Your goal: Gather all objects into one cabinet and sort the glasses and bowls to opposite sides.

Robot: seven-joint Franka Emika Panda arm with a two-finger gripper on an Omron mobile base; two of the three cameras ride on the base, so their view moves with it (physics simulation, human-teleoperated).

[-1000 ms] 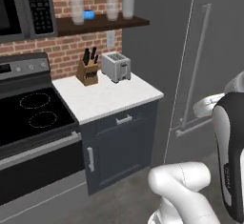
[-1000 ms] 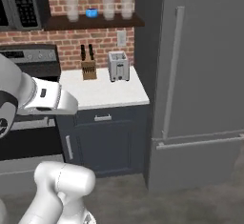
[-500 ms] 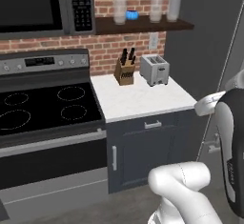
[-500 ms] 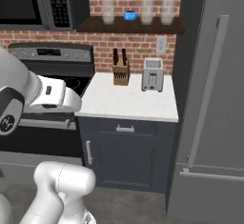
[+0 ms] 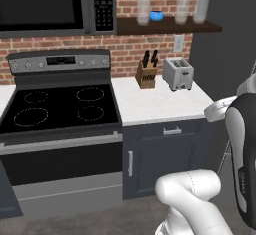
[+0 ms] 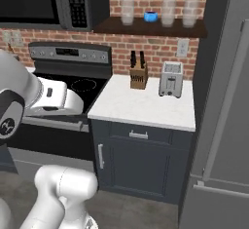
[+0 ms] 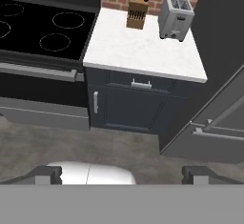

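A small glossy blue bowl [image 5: 156, 15] [image 6: 151, 15] stands on a dark wall shelf [image 5: 170, 27] above the counter. Three tall clear glasses [image 5: 144, 8] [image 6: 168, 9] stand beside it, one to its left and two to its right. My gripper [image 7: 121, 174] is open, its two dark fingertips [image 7: 47, 173] far apart with nothing between them. It hangs well back from the counter and looks down at the floor and the base cabinet. The cabinet of the task is out of view.
A black stove [image 5: 60, 109] sits left of the white counter [image 5: 155, 104], under a microwave [image 5: 45, 4]. A knife block [image 5: 146, 74] and a toaster [image 5: 178, 73] stand at the counter's back. A grey fridge [image 6: 228, 125] stands on the right. Below are a drawer and door [image 7: 131, 106].
The whole picture has slid right: the base has turned left. More of the stove and microwave has come into view and the fridge has moved toward the edge. The gripper stays open.
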